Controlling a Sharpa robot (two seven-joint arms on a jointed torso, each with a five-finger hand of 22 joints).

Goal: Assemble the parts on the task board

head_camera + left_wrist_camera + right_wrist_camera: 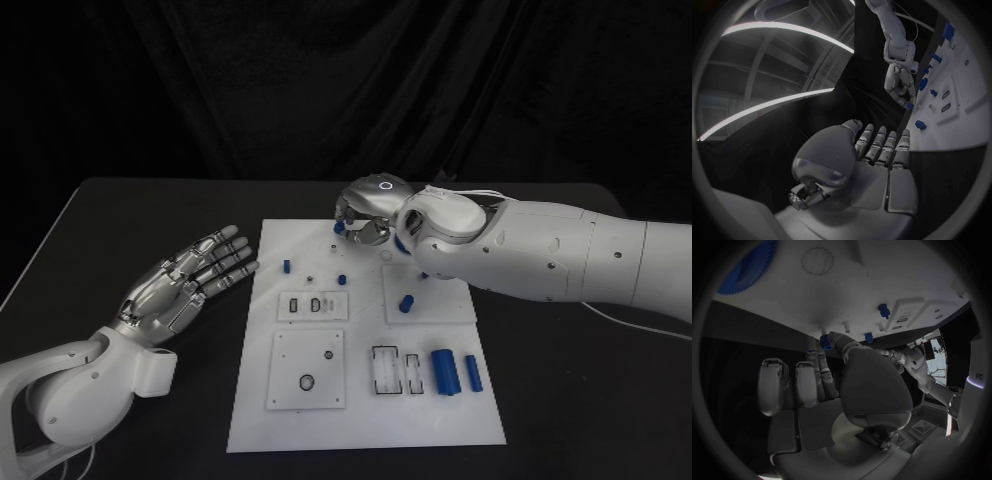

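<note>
— While our right hand (378,215) bends over the far edge of the task board (368,425), its fingers (827,342) look pinched round a small blue part (826,343); do we agree on that?

— We do, as far as the right wrist view goes: the tips close on a blue piece right at the board's rim. Whether that piece is being lifted or pressed into a seat, we cannot tell.

— And our left hand (185,280)?

— It hovers released beside the board above the desk (130,210), fingers (882,145) stretched apart, holding nothing.

— So how far along are we?

— Early, we judge. Two blue cylinders (444,371) lie loose near the board's front, by an empty-looking slot frame (385,369), another blue piece (407,302) rests on the square plate in the middle, and a few small blue pegs (287,266) stand near the far-left part. Most of the seating seems left to do.

— What escapes us?

— Our right forearm covers the board's far-right corner, so what lies under it is hidden. A large blue toothed shape (747,267) shows at the wrist picture's rim, cut off.
</note>
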